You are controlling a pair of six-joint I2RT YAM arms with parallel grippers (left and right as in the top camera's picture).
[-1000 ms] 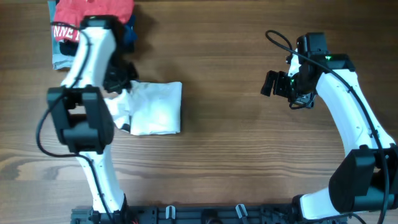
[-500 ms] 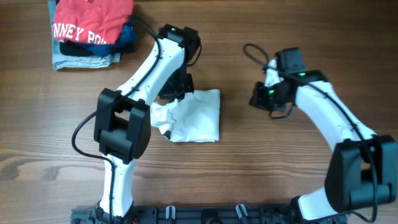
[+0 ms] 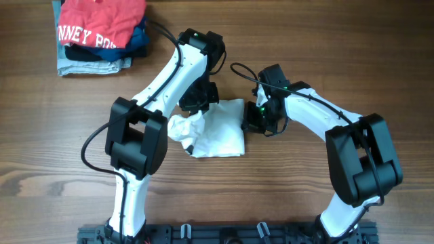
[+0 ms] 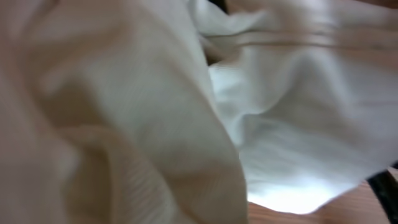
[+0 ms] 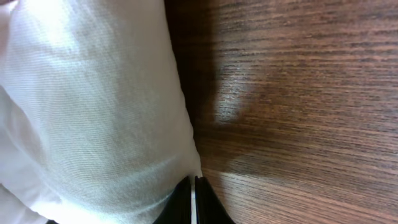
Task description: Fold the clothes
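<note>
Mid-table (image 3: 339, 54), the white T-shirt (image 3: 220, 132) lies part-folded, its left side rumpled. I have the left gripper (image 3: 201, 103) clenched at the shirt's top edge, evidently gripping it, with cloth crowding its camera. The right gripper (image 5: 194, 186) is pinched closed at the shirt's right hem; I cannot tell whether it caught fabric. I judge a fold is under way. Next, the left arm must move right over the shirt while the right arm stays near its right edge. A red garment (image 3: 102, 20) tops the far-left pile.

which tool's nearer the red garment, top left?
Left. The left tool sits at the top edge of the shirt, down-right of the red garment; the right tool is at its right edge, farther off.
</note>
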